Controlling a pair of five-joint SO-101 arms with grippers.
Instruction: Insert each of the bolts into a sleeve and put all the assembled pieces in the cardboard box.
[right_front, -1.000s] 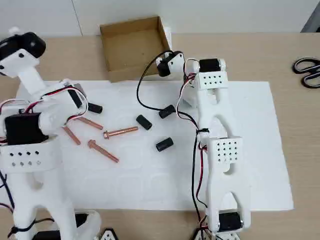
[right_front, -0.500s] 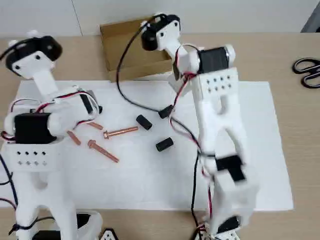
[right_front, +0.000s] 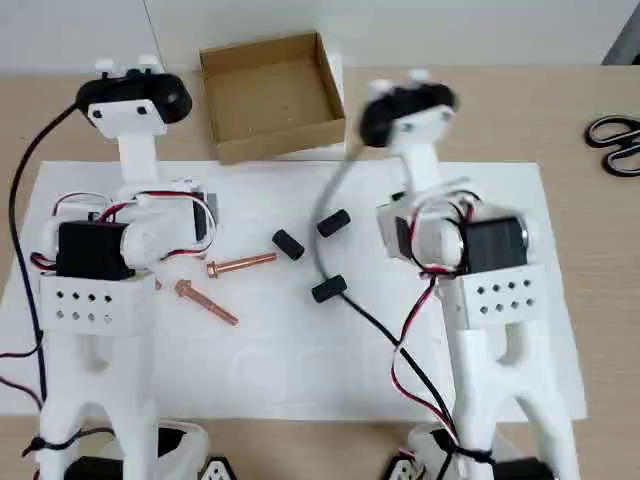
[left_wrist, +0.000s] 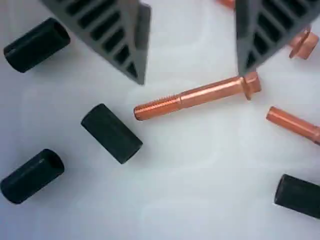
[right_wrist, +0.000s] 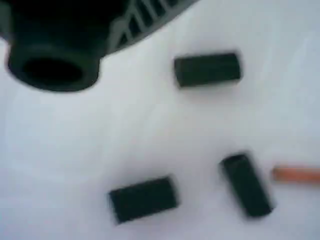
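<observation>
Wooden desk (right_front: 600, 250), a white sheet (right_front: 300, 370) spread over its middle, and both arms planted at the near edge. The left arm (right_front: 95, 290) leans over the sheet's left part, and the right arm (right_front: 480, 270) over its right part. The cardboard box (right_front: 215, 100) sits open at the desk's back edge, just beyond the sheet's far edge. Scissors (right_front: 612, 140) lie by the desk's right edge, off the sheet.

The left end effector (left_wrist: 191, 70) is spread wide with nothing in it, hanging right over a copper bolt (left_wrist: 200, 95) that lies flat on the sheet, left of centre. A second bolt (right_front: 205, 302) lies just beside it, toward the near edge, and a third bolt (left_wrist: 292, 125) lies close by on the far side.

Black sleeves lie loose around the sheet's middle, all apart from the bolts. The nearest sleeve (left_wrist: 111, 133) is just off the first bolt's threaded end. Another sleeve (right_front: 333, 222) lies a little farther back, and a third sleeve (right_front: 328, 289) lies closer to the near edge.

The right end effector (right_wrist: 65, 35) hangs to the right of those sleeves. There is a dark tube shape at it, but I cannot tell whether it is gripping anything.
</observation>
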